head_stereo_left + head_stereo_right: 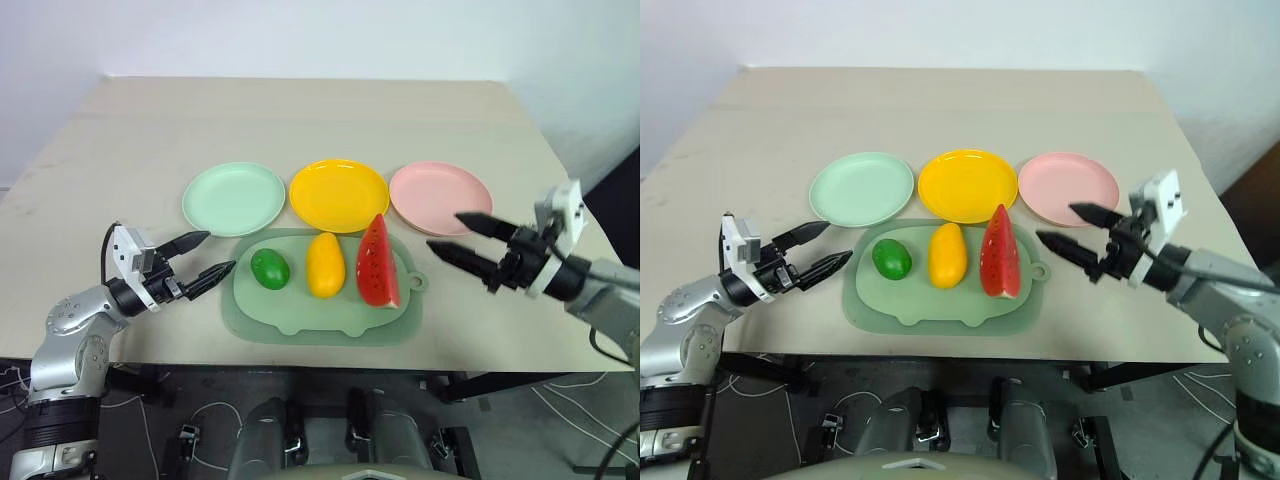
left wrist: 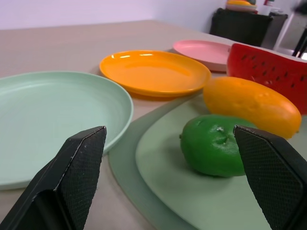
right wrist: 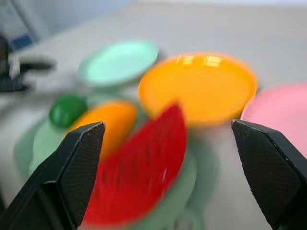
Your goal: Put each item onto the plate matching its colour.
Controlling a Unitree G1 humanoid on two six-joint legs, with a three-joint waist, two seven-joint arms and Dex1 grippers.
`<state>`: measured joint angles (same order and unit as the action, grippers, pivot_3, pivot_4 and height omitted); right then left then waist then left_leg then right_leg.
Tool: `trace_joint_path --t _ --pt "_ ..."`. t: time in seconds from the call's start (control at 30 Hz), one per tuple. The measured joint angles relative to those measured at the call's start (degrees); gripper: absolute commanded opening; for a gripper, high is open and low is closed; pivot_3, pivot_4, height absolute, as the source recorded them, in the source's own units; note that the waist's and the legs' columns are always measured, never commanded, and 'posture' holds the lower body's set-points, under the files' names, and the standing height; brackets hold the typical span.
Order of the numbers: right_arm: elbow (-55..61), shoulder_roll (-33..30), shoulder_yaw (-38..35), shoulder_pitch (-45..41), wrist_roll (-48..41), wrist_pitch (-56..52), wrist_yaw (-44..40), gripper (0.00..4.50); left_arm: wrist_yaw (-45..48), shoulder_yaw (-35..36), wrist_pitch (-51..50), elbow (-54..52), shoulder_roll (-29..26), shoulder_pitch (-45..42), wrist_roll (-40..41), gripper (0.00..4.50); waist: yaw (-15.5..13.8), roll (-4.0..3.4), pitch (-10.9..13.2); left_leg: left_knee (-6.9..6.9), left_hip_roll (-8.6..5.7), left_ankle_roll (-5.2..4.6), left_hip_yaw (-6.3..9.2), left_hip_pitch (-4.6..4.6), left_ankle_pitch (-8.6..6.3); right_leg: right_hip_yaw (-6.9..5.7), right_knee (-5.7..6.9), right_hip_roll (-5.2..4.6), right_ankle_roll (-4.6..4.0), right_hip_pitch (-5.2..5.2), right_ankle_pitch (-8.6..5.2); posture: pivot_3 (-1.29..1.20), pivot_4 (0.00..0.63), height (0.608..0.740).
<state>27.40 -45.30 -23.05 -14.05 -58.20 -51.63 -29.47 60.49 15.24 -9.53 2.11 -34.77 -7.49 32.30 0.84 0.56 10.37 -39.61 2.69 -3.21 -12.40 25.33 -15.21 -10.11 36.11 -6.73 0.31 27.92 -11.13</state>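
Note:
Three toy fruits lie side by side on a pale green tray: a glossy green fruit at the left, a yellow mango in the middle, a red watermelon wedge at the right. Behind the tray stand a mint green plate, a yellow plate and a pink plate, all bare. My left gripper hovers open just left of the tray, pointing at the green fruit. My right gripper stands open to the right of the watermelon, empty.
The tray lies near the table's front edge. Bare beige tabletop stretches behind the plates. Beyond the table's right edge is a dark drop.

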Motion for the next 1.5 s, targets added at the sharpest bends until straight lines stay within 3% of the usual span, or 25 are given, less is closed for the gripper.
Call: trace_joint_path --t 0.23,0.43,0.6,0.93,1.13,1.23,1.43,1.5 --pt "-1.2 1.4 3.8 -9.1 -15.4 -13.0 18.6 4.5 0.4 -0.9 0.8 0.4 0.1 -0.5 -0.5 4.46 -0.1 0.0 0.0 0.0 -0.01 0.0 -0.02 0.07 0.0 0.01 0.01 -0.03 -0.05 0.04 0.04 0.0 0.15 0.696" --pt "-12.2 -8.3 16.1 -19.0 -37.3 -23.5 34.6 4.5 1.3 -1.2 1.9 0.7 0.1 -0.5 -0.7 4.46 0.0 -0.01 0.0 -0.03 0.0 0.0 -0.06 0.06 0.0 0.02 0.05 -0.01 -0.05 0.04 0.04 0.0 0.15 0.696" --pt "-18.0 -11.8 26.4 -23.0 -50.8 -22.1 46.0 4.5 1.3 -1.7 2.4 1.5 1.2 -1.3 -1.1 4.46 0.0 -0.01 0.0 -0.07 0.0 -0.01 -0.09 0.05 0.01 0.03 0.05 0.0 0.07 0.0 0.08 0.0 0.15 0.696" --pt "-28.9 -5.4 37.5 -31.6 -53.6 -20.8 61.5 4.5 0.8 -3.0 3.1 4.2 2.5 -3.3 -1.9 4.46 -0.1 -0.01 0.0 -0.14 0.01 -0.02 -0.12 0.08 0.01 0.03 0.08 0.01 0.17 0.0 0.21 0.0 0.15 0.696" --pt "-31.7 -3.8 40.3 -33.7 -54.1 -21.8 68.6 4.5 0.6 -3.3 3.9 4.7 3.5 -4.2 -2.6 4.46 0.0 -0.02 0.0 -0.17 0.02 -0.02 -0.12 0.1 0.01 0.03 0.08 0.02 0.21 0.0 0.23 0.0 0.15 0.696" --pt "-31.7 -3.8 41.3 -34.3 -54.5 -22.6 69.6 3.93 0.5 -3.3 4.1 4.9 3.5 -4.2 -3.0 4.5 0.0 -0.02 0.0 -0.17 0.03 -0.02 -0.12 0.1 0.01 0.03 0.09 0.03 0.24 -0.01 0.21 0.0 0.15 0.696" --pt "-30.9 -3.9 42.0 -35.0 -54.4 -23.1 69.0 2.03 0.5 -3.3 4.7 5.7 3.4 -4.2 -3.4 4.5 -0.2 -0.02 0.0 -0.19 0.03 -0.03 -0.12 0.09 0.0 0.03 0.07 0.02 0.27 -0.05 0.2 0.0 0.15 0.696" --pt "-30.4 -4.0 42.0 -35.0 -53.9 -23.3 68.3 1.86 0.4 -3.3 4.9 5.7 3.5 -4.2 -3.5 4.5 -0.1 -0.02 0.0 -0.19 0.03 -0.04 -0.12 0.09 0.0 0.03 0.07 0.02 0.3 -0.05 0.19 0.0 0.15 0.696"
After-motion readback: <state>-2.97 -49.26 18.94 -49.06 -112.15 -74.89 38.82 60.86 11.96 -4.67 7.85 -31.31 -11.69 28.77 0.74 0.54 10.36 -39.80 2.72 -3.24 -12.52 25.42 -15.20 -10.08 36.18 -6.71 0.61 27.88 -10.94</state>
